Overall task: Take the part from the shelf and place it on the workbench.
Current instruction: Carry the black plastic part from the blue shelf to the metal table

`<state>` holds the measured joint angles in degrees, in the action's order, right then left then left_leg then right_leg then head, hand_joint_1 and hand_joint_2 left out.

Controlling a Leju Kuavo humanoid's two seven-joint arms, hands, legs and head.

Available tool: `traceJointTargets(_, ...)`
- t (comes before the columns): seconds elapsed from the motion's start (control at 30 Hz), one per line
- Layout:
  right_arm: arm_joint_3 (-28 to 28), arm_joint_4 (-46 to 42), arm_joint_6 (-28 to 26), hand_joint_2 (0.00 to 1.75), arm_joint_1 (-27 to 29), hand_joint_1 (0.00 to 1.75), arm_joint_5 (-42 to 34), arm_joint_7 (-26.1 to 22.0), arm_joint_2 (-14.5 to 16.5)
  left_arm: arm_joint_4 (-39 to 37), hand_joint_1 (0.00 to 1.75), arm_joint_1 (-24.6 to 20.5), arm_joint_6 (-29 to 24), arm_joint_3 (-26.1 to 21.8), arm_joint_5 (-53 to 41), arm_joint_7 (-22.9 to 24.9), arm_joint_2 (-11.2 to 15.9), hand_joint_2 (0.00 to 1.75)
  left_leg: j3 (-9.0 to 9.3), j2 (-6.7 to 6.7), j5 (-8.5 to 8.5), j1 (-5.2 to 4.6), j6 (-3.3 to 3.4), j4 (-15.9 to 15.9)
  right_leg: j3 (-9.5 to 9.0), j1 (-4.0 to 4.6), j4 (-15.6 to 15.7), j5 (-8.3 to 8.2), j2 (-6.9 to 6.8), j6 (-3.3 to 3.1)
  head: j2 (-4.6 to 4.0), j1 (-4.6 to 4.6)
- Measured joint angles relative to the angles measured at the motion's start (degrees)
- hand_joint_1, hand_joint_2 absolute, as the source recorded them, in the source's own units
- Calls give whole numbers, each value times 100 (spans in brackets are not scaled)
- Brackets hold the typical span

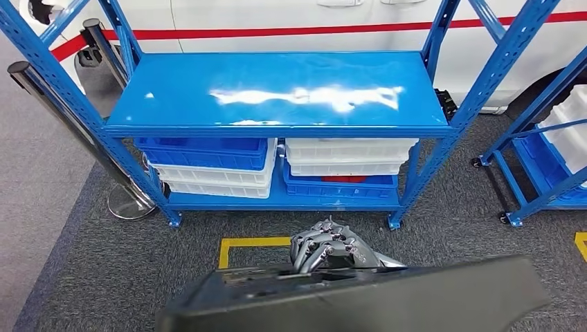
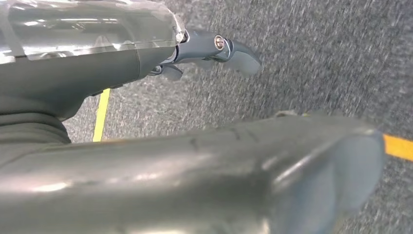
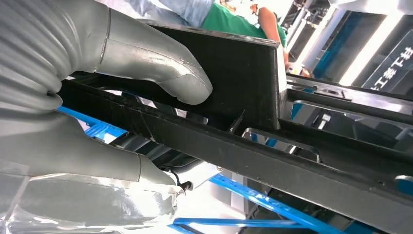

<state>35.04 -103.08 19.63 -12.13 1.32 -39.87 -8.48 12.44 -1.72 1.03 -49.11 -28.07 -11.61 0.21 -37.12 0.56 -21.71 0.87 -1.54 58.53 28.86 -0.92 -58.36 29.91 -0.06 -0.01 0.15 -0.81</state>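
Your part (image 1: 387,294) was already off the shelf (image 1: 277,86): a long, dark plastic piece lying crosswise low in the head view, above the grey carpet (image 1: 83,263) and short of the rack. It looked stiff and ribbed on the inside (the right wrist view showed channels and cross-walls), smooth and slightly glossy on the outside, so I judged it light for its length but awkward, apt to swing or twist if held at one point.

Your right robot hand (image 3: 97,112) had it: thumb pressed on one face of an upright wall of the part, fingers on the other side, a real pinch on a rib. That rib seemed a good hold, since the smooth outer skin would slip. A robot hand (image 1: 324,250) showed behind the part's far edge in the head view, fingers curled; I could not tell from that view what they closed on.

Your left robot hand (image 2: 214,51) hung open over the carpet, fingers partly bent, with carpet showing between them and the thumb. Whether it touched the part anywhere, I could not tell.

The shelf's top board lay bare and shiny; blue and white bins (image 1: 208,162) sat on the lower level. No worktop was in sight, so you likely had a turn to make.
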Motion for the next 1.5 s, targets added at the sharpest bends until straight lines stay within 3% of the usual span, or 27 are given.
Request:
traceJointTargets(0.03, 0, -1, 4, 175, -2, 175, 4, 0, 0, -1, 0, 4, 2, -4, -13, -4, -2, 0, -41, -2, -95, 13, -29, 63, 46, -3, 8, -58, -9, -60, 0, -3)
traceJointTargets(0.1, 0, -1, 7, 175, -8, 175, 8, 1, 0, -1, 0, 9, 4, -15, -24, -11, -2, 0, -203, -7, -582, 33, -68, 529, 172, -4, 17, -184, -26, -150, -1, -14)
traceJointTargets(0.17, 0, -1, 10, 175, -8, 175, 11, 1, 0, 0, 0, 7, 4, -25, -29, -20, 1, 0, -382, -8, -1072, 35, -90, 1271, 334, 20, 1, -299, -27, -179, -1, -22)
traceJointTargets(0.2, 0, 0, 14, 175, -8, 175, 14, 2, 0, 0, 0, 3, 5, -28, -34, -25, 3, 0, -398, -9, -1137, 35, -93, 1531, 420, 31, -15, -353, -28, -180, 0, -21)
traceJointTargets(0.27, 0, -1, 30, 175, -8, 175, 16, 2, 0, -1, 0, 0, 9, -28, -57, -43, 3, 0, -154, -9, -936, 34, -72, 1492, 588, 47, -54, -452, -27, -170, 0, -22)
traceJointTargets(0.33, 0, -3, 46, 175, -11, 175, 17, 1, 0, 2, 0, -17, 25, -29, -84, -67, 10, 0, 411, -16, -733, 19, -10, 778, 716, 63, -93, -538, -24, -141, 0, -22)
traceJointTargets(0.37, -1, -6, 51, 175, -16, 175, 16, 1, 0, 4, 0, -33, 35, -30, -90, -78, 17, 0, 681, -20, -739, 3, 22, 380, 756, 68, -108, -579, -24, -112, 0, -20)
traceJointTargets(0.43, -2, -10, 57, 175, -30, 175, 12, 1, 0, 8, 0, -55, 51, -31, -108, -91, 28, 0, 933, -30, -830, -38, 72, -66, 787, 67, -110, -661, -34, -40, 0, -18)
traceJointTargets(0.5, -3, -11, 51, 175, -35, 175, 6, 1, -1, 8, 0, -53, 65, -31, -126, -98, 28, 0, 891, -18, -761, -40, 125, -129, 801, 54, -98, -720, -34, 33, -1, -18)
traceJointTargets(0.53, -5, -14, 45, 175, -33, 175, 4, 0, -1, 8, 0, -52, 73, -31, -134, -100, 27, 0, 849, -6, -699, -30, 168, -145, 836, 52, -148, -637, -24, 61, -1, -17)
traceJointTargets(0.6, -12, -28, 30, 175, -27, 175, 5, 0, -2, 8, 0, -57, 82, -31, -149, -100, 27, 0, 722, 19, -552, -5, 240, -174, 973, 41, -524, -182, -4, 103, -1, -9)
traceJointTargets(0.67, -24, -40, 6, 175, -15, 175, 10, 0, -3, 8, 0, -59, 83, -31, -175, -100, 27, 0, 559, 21, -425, -16, 266, -164, 1138, 33, -1220, 337, -1, 136, 0, -2)
traceJointTargets(0.7, -30, -42, -8, 175, -4, 175, 13, 0, -6, 8, 0, -58, 83, -31, -187, -100, 27, 0, 477, 22, -371, -21, 265, -152, 1168, 31, -1508, 432, -1, 148, 0, -1)
traceJointTargets(0.77, -35, -48, -30, 175, 14, 175, 24, 0, -10, 8, 0, -58, 87, -31, -206, -100, 27, 0, 322, 22, -281, -26, 253, -114, 981, 29, -1566, 262, -2, 147, 0, -1)
traceJointTargets(0.83, -40, -76, -44, 175, 18, 175, 40, 1, -13, 8, 0, -58, 99, -31, -231, -106, 27, 0, 203, 18, -215, -28, 223, -60, 453, 33, -881, 13, -2, 110, 0, -1)
traceJointTargets(0.9, -49, -127, -63, 175, 15, 175, 58, -1, -13, 8, 0, -59, 109, -31, -259, -115, 27, 0, 137, 10, -155, -41, 172, -19, 8, 58, -178, 14, 2, 56, -1, -6)
traceJointTargets(0.93, -54, -149, -77, 175, 12, 175, 71, -3, -13, 8, 0, -60, 114, -31, -272, -121, 27, 0, 120, 8, -120, -46, 140, -21, -76, 74, -9, 60, 4, 28, -1, -3)
traceJointTargets(1.03, -59, -186, -102, 175, 4, 175, 102, -8, -15, 8, 0, -60, 144, -32, -301, -129, 32, 0, 62, -2, -100, -50, 33, -9, -18, 60, 71, -41, -2, -100, 0, 9)
traceJointTargets(1.1, -59, -197, -67, 175, -5, 175, 91, -7, -15, 8, 0, -57, 161, -34, -309, -127, 35, 0, -87, -16, -447, -38, -29, 351, 70, 30, 102, -153, -14, -192, -1, -8)
traceJointTargets(1.17, -58, -199, -17, 175, -7, 175, 64, -5, -15, 8, 0, -57, 167, -38, -312, -124, 35, 0, -315, -21, -927, -23, -79, 1075, 177, 40, 95, -236, -18, -223, -1, -26)
traceJointTargets(1.2, -57, -199, -4, 175, -5, 175, 55, -4, -16, 8, 0, -58, 168, -40, -312, -123, 36, 0, -391, -20, -1055, -19, -98, 1397, 227, 44, 88, -272, -8, -217, 0, -26)
traceJointTargets(1.23, -57, -198, 7, 175, -4, 175, 44, -4, -16, 8, 0, -57, 168, -42, -312, -121, 36, 0, -382, -21, -1064, -16, -107, 1537, 272, 46, 78, -302, 8, -206, 0, -27)
traceJointTargets(1.27, -57, -197, 28, 175, -5, 175, 29, -4, -17, 8, 0, -57, 167, -45, -310, -118, 36, 0, -259, -25, -975, -13, -108, 1453, 311, 46, 65, -326, 29, -192, 0, -26)
traceJointTargets(1.33, -57, -189, 112, 175, -18, 175, -15, -4, -17, 8, 0, -58, 154, -66, -303, -99, 37, 0, 258, -109, -712, -8, -72, 692, 372, 43, 27, -358, 84, -162, 0, -26)
traceJointTargets(1.4, -57, -178, 209, 175, -42, 175, -63, -4, -17, 8, 0, -54, 131, -102, -294, -58, 38, 0, 671, -247, -597, -14, -16, 30, 427, 44, -13, -390, 145, -114, -1, -24)
traceJointTargets(1.43, -57, -173, 250, 175, -51, 175, -83, -3, -17, 8, 0, -50, 118, -117, -291, -37, 38, 0, 740, -287, -608, -22, 8, -94, 451, 41, -22, -412, 177, -81, -1, -24)
traceJointTargets(1.5, -57, -162, 333, 175, -60, 175, -103, -2, -17, 8, 0, -48, 95, -144, -289, 2, 32, 0, 736, -226, -576, -20, 58, -132, 483, 40, -18, -459, 251, 2, 0, -25)
